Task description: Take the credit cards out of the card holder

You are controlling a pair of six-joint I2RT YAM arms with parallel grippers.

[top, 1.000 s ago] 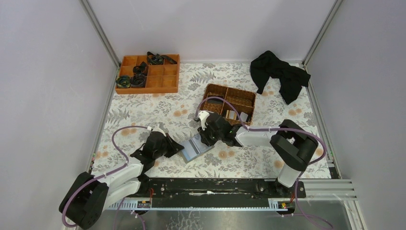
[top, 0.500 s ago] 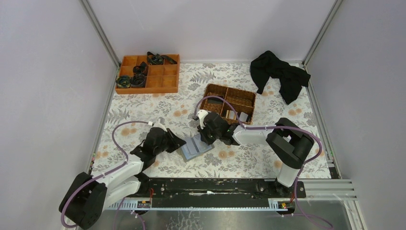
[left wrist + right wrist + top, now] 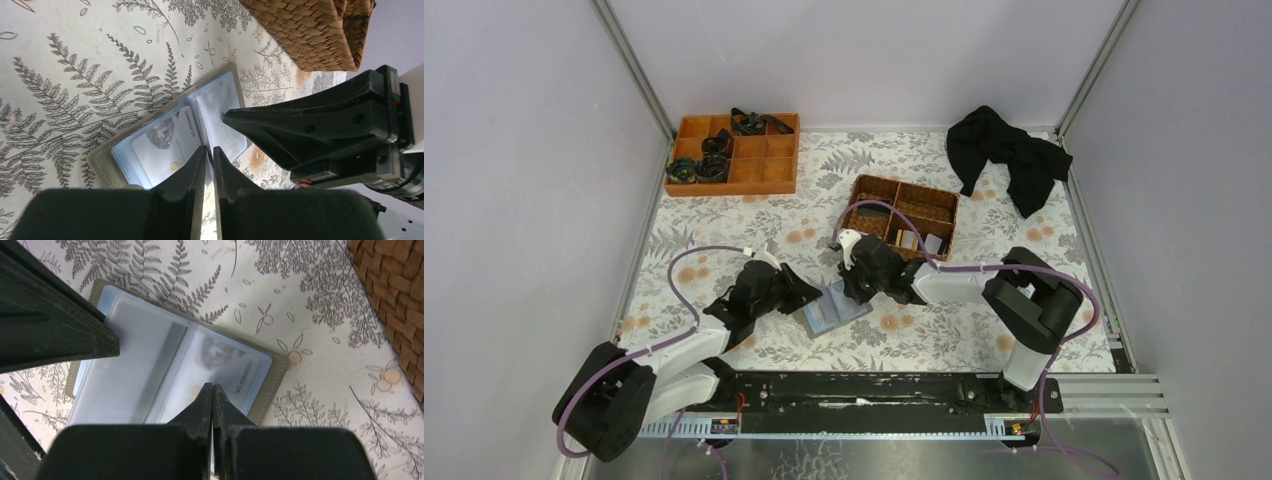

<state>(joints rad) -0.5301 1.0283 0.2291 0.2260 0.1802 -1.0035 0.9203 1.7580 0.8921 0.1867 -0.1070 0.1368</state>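
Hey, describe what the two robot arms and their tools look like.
The left arm and right arm are black with pale grey links, each trailing a purple cable. The left tool and right tool have matte black wedge fingers tapering to narrow tips.

Pale lilac walls [image 3: 864,50] enclose a table [image 3: 714,225] covered in fern-and-flower print cloth, evenly lit.

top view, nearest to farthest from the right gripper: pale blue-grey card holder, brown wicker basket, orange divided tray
From the right gripper:
1. pale blue-grey card holder, at its fingertips
2. brown wicker basket, just behind it
3. orange divided tray, far left corner
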